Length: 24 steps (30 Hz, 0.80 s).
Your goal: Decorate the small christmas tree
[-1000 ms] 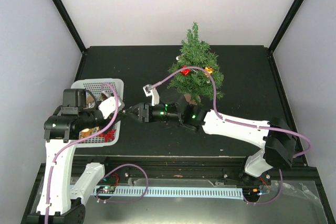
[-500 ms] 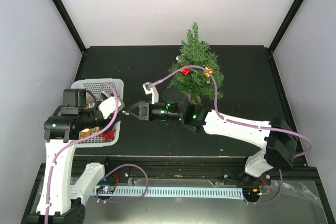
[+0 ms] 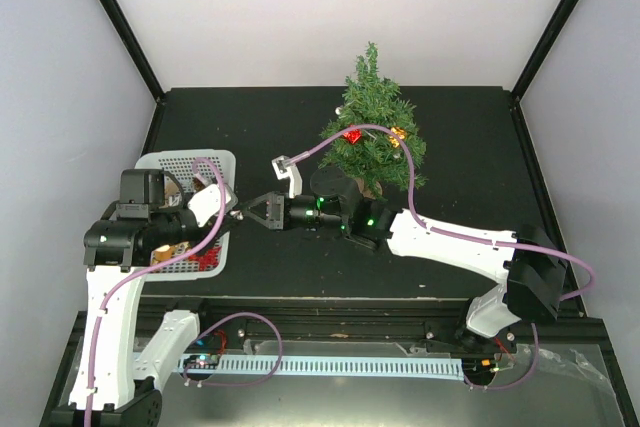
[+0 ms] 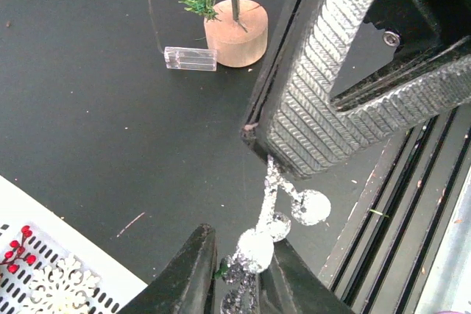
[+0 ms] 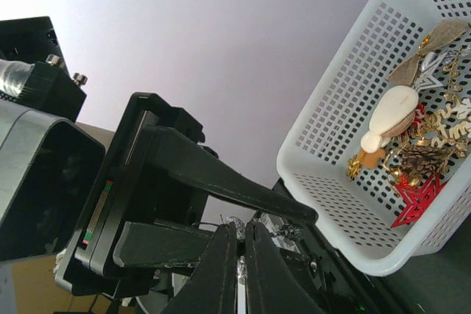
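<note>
Toward the far right of the black table (image 3: 230, 127) we find the small christmas tree (image 3: 372, 132) upright on its stump base (image 4: 235, 32), well apart from the white basket (image 3: 160, 159) of spare decorations at the near left. A red ornament (image 3: 352, 134) and a gold ornament (image 3: 398, 133) hang in its upper branches. A clear battery box (image 4: 190, 58) lies just beside the stump; whether it touches we cannot tell.

Between basket and tree the two claws meet. The left claw (image 4: 241, 240) is narrowed on the lower discs of a silver ornament (image 4: 309, 207). The right claw (image 5: 241, 224) is pinched fully shut on the top end of the same piece. We judge this to be a hand-over, with the release by the left not yet made.

On handling, we judge the tree to be light and likely top-heavy, with soft needle branches that give under load and spring back. A push high up could tip it or slide it on the smooth table. The stump is the only stiff part, and we would take hold there, low, if steadying is needed. Decorations should go over a branch tip with a gentle downward approach.

The silver piece looks thin, glittered and fragile, so it is best gripped at its top, never across the discs
</note>
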Each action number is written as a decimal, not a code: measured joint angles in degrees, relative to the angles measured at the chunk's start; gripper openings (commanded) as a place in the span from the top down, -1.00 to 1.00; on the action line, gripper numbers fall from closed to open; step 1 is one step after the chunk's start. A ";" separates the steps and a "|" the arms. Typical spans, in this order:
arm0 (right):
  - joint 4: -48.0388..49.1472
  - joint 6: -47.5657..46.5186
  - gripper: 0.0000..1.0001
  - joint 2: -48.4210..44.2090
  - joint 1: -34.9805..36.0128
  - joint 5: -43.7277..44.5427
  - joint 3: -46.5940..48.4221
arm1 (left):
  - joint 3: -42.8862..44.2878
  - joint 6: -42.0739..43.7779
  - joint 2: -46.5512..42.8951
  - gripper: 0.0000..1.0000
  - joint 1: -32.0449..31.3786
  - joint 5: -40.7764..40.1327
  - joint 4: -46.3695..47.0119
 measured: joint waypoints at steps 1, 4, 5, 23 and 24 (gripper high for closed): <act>0.00 -0.02 0.98 0.00 0.02 0.02 -0.02 | 0.00 -0.02 0.00 0.49 -0.02 0.00 0.00; -0.13 -0.28 0.98 0.00 0.02 0.33 -0.13 | 0.00 -0.39 -0.02 0.14 -0.07 -0.26 0.02; -0.26 -0.46 0.98 0.00 0.00 0.50 -0.20 | 0.00 -0.68 -0.04 0.01 -0.07 -0.46 0.07; -12.68 -8.31 0.98 -7.58 -1.68 7.82 1.64 | 0.46 -3.26 -3.06 -0.72 -0.07 -2.05 1.07; -15.30 -9.68 0.98 -9.09 -2.14 9.09 2.97 | 0.46 -3.76 -3.39 -0.75 -0.07 -2.40 1.57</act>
